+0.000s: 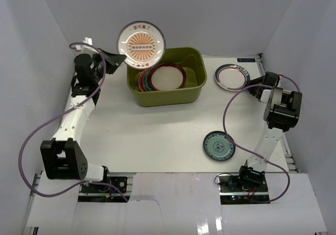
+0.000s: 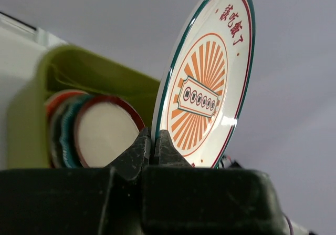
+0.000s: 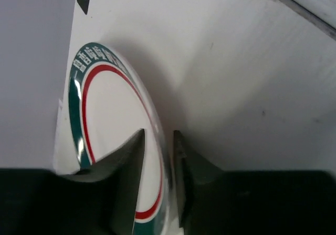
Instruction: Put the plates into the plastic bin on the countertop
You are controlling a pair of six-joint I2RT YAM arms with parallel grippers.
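My left gripper [image 1: 119, 59] is shut on the lower edge of the orange sunburst plate [image 1: 140, 44] and holds it upright in the air above the back left corner of the olive-green bin [image 1: 195, 90]. In the left wrist view my gripper [image 2: 152, 145] pinches this plate [image 2: 207, 82], with the bin [image 2: 31, 114] behind. Several plates lie in the bin, with the maroon-rimmed cream one [image 1: 167, 77] on top. My right gripper [image 1: 251, 81] is open, its jaws either side of the rim of the red-teal ringed white plate [image 3: 113, 119], which lies on the countertop [image 1: 157, 135].
A small teal plate [image 1: 219, 145] lies on the countertop near the right arm's base. White walls close in the left, back and right sides. A purple cable [image 1: 231, 109] loops over the table beside the right arm.
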